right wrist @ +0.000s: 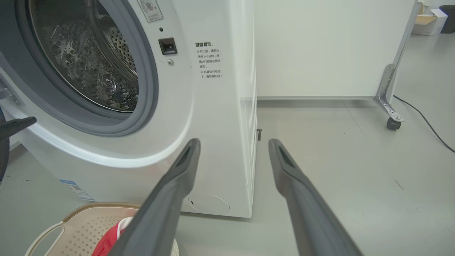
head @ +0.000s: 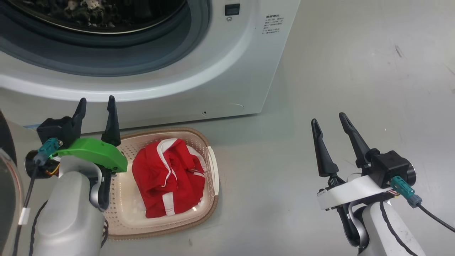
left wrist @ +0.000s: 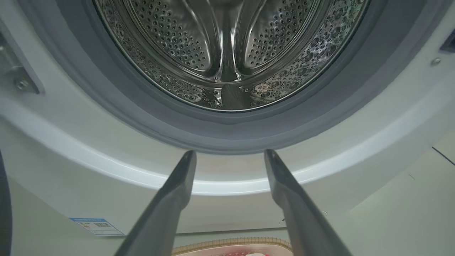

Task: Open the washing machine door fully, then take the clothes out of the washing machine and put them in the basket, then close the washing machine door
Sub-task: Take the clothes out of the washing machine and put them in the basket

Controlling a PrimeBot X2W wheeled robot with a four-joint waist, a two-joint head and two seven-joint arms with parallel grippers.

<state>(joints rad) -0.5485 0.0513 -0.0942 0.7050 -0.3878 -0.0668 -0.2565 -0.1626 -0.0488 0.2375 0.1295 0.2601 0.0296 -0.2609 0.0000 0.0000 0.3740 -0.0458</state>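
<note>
The white washing machine stands open, its steel drum showing bare metal and no cloth. A curved glass edge of the washing machine door shows at the far left, swung away from the opening. On the floor in front sits the cream basket with the red, white-striped clothes lying in it. My left gripper hangs open and empty above the basket's left rim, pointing at the machine's lower front. My right gripper is open and empty over bare floor to the right.
Grey floor spreads to the right of the machine. Behind stands a white panel on a caster, with a black cable on the floor beside it. A blue label marks the machine's lower front.
</note>
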